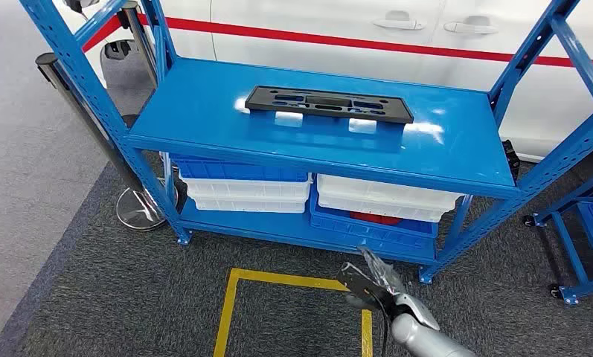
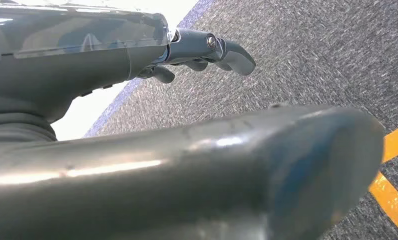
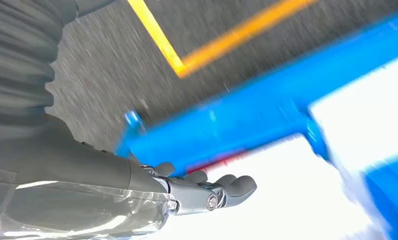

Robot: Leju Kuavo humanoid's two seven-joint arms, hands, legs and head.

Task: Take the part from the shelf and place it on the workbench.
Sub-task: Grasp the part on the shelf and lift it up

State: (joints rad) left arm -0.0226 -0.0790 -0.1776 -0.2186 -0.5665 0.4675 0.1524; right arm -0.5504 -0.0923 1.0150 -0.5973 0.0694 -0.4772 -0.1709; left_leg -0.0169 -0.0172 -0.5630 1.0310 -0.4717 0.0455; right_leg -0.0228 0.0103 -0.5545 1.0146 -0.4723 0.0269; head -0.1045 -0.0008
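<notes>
The part, a long flat black plastic plate with cut-outs (image 1: pixel 329 103), lies on the top board of the blue shelf (image 1: pixel 204 119). My right hand (image 1: pixel 375 280) is raised low in front of the shelf's bottom level, well below the part; its fingers (image 3: pixel 221 189) reach out loosely, apart, with nothing in them. My left hand (image 2: pixel 201 50) hangs over grey carpet, fingers loosely bent and holding nothing.
White and blue bins (image 1: pixel 245 186) fill the shelf's lower level. A yellow floor square (image 1: pixel 237 312) marks the carpet in front. A stanchion post with a chrome base (image 1: pixel 137 208) stands at the left. A second blue rack (image 1: pixel 583 223) is at the right, a white car (image 1: pixel 367 30) behind.
</notes>
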